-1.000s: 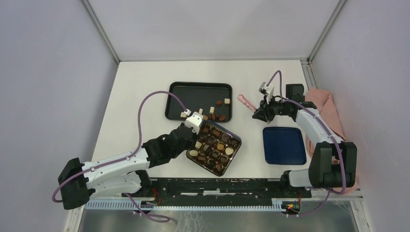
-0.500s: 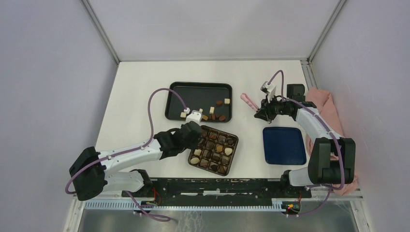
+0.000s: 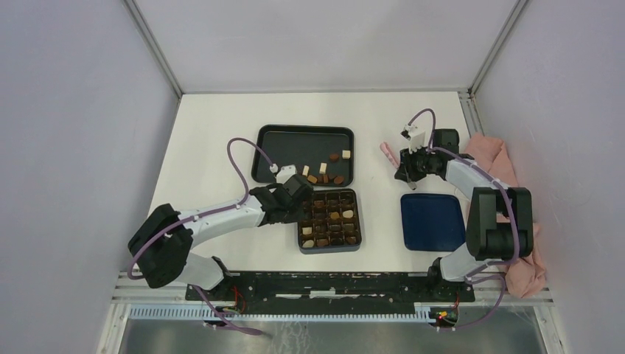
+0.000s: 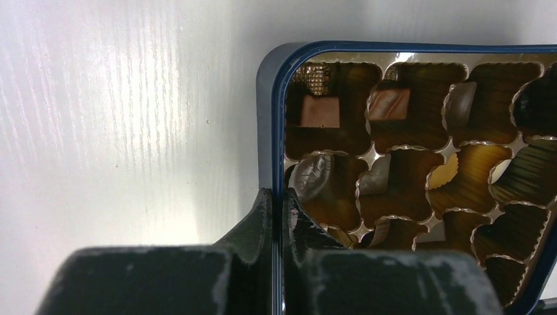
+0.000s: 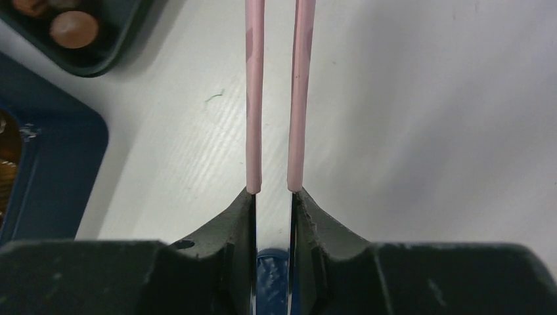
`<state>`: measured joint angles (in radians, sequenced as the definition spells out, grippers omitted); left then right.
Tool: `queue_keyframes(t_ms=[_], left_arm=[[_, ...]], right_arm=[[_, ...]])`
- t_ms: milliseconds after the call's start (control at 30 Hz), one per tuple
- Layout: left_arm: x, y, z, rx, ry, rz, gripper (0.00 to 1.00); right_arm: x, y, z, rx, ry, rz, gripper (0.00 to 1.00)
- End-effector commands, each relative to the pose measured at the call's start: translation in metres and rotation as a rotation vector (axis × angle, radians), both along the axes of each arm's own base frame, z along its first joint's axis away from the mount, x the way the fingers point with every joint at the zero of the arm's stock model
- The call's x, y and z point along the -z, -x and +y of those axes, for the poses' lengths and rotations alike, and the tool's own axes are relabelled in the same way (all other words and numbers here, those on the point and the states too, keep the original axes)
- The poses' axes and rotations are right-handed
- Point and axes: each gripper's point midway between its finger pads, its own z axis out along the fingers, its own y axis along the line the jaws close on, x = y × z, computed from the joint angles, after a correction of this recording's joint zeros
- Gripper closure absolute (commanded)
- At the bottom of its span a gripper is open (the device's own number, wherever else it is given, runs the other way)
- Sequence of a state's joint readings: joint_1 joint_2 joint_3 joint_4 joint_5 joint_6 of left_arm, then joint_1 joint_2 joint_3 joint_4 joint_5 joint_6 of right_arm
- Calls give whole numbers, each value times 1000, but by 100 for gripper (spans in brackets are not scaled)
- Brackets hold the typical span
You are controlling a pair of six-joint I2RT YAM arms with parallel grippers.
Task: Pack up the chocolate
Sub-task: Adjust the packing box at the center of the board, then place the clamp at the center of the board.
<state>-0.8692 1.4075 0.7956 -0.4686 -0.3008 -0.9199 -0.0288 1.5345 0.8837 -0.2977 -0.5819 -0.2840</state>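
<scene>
Left pincer (image 4: pixel 276 205) was clamped shut on the box (image 4: pixel 269 98) rim, likely steadying it. Right pincer (image 5: pixel 274 191) gripped the pink tweezers (image 5: pixel 255 98), prongs apart, presumably for picking. Chocolate (image 4: pixel 320 111) sat partly in compartments, with the rest loose in the black tray (image 3: pixel 295 131).

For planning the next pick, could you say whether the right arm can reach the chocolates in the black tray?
Probably yes: the right hand, holding pink tweezers, is beside the black tray, nothing standing between it and the chocolates; the left hand grips the box.
</scene>
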Motion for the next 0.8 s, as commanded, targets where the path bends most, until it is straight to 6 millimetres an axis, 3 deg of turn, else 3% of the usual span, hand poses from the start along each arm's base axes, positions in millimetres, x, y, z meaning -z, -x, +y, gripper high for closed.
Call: queue_keyframes(t_ms=[0, 133, 300, 367, 467, 567, 667, 767], left_arm=[[-20, -27, -21, -118, 154, -51, 87], [-22, -27, -18, -123, 169, -56, 71], [-43, -25, -7, -121, 176, -109, 54], [-59, -24, -6, -81, 187, -147, 48], [-99, -22, -21, 97, 256, -240, 37], [-138, -19, -23, 189, 317, -358, 27], [-164, -20, -24, 235, 358, -454, 25], [-178, -21, -27, 248, 392, -501, 24]], right_arm=[[0, -42, -19, 161, 51, -18, 70], [15, -67, -24, 187, 92, 31, 70], [21, -92, -33, 225, 146, 37, 68], [25, -97, -35, 232, 158, 48, 67], [32, -103, -36, 241, 163, 68, 65], [37, -107, -36, 252, 165, 81, 64], [41, -108, -35, 259, 162, 94, 63], [44, -107, -36, 264, 165, 103, 61]])
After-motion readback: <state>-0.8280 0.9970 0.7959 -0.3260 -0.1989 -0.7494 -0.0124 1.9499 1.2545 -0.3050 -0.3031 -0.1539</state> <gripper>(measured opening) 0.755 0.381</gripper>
